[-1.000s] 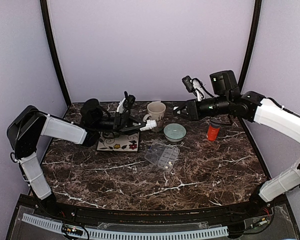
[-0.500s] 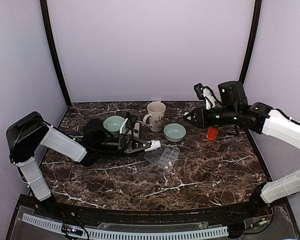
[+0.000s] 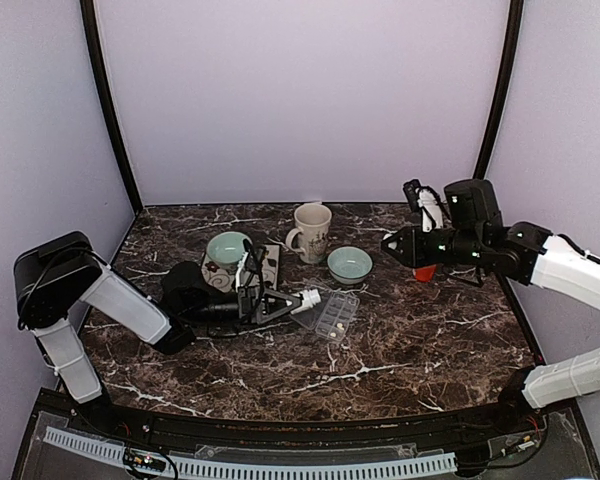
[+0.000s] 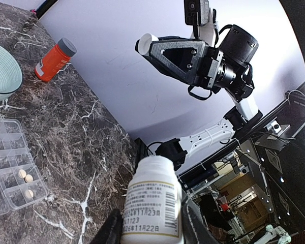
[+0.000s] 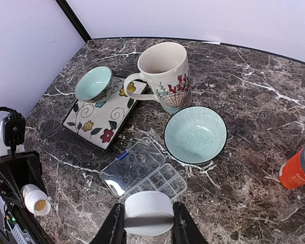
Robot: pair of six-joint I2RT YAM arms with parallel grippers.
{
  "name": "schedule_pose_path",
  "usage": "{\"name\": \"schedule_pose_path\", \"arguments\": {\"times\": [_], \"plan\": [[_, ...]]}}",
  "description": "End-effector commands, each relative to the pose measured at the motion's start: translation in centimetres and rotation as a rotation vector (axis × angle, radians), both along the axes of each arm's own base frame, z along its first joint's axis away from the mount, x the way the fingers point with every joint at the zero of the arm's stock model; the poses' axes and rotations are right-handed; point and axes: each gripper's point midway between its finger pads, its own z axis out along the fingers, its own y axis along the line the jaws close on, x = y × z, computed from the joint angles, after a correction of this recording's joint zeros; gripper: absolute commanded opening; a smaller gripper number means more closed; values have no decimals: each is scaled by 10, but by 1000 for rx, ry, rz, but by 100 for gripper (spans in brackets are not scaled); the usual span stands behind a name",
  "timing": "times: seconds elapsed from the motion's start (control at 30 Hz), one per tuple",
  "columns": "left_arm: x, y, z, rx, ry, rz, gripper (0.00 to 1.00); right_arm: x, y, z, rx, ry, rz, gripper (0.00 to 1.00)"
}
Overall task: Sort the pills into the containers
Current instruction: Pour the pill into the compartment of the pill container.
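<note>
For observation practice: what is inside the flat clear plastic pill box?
Pale round pills lie in two neighbouring compartments; other visible ones look empty. The rest is cropped or too small to tell.

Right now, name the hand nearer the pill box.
Left. The left hand, holding a white bottle, sits just left of the pill box; the right hand, holding a white cap, hovers well off to its right.

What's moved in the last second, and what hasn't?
Left gripper, holding the white bottle throughout, swung nearer and rightward, up to the pill box. Right gripper, keeping the white cap, pulled back rightward. The mug, bowls and pill box stayed put.
</note>
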Motion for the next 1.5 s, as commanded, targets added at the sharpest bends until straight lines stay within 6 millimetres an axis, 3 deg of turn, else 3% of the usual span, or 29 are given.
{"name": "schedule_pose_path", "arguments": {"times": [0.0, 0.7, 1.47], "plan": [[-2, -2, -1, -40, -46, 52, 0, 5, -9, 8, 23, -40, -58, 1], [9, -14, -55, -18, 3, 167, 0, -10, -23, -20, 15, -3, -71, 1], [14, -20, -77, 51, 37, 232, 0, -14, -24, -24, 31, 11, -57, 2]]}}
